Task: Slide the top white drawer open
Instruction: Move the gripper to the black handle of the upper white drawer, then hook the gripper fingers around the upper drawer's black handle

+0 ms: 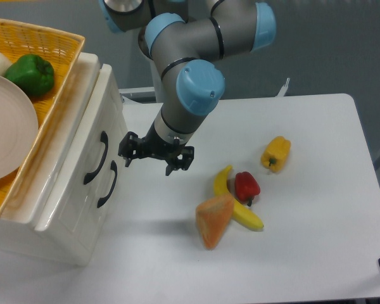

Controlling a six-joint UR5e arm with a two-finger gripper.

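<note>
The top white drawer (100, 114) is the upper front panel of the cream cabinet at the left, and it sits flush with the cabinet. Its curved black handle (95, 158) lies just above the lower drawer's matching handle (107, 184). My gripper (147, 166) hangs open over the table just right of the two handles. Its left fingertip is close to the upper handle and nothing is between the fingers.
A yellow wicker basket (62, 44) on the cabinet holds a green pepper (30, 74) and a white plate (6, 133). On the table to the right lie a banana (235, 201), a red pepper (246, 185), a yellow pepper (276, 153) and an orange wedge (213, 220).
</note>
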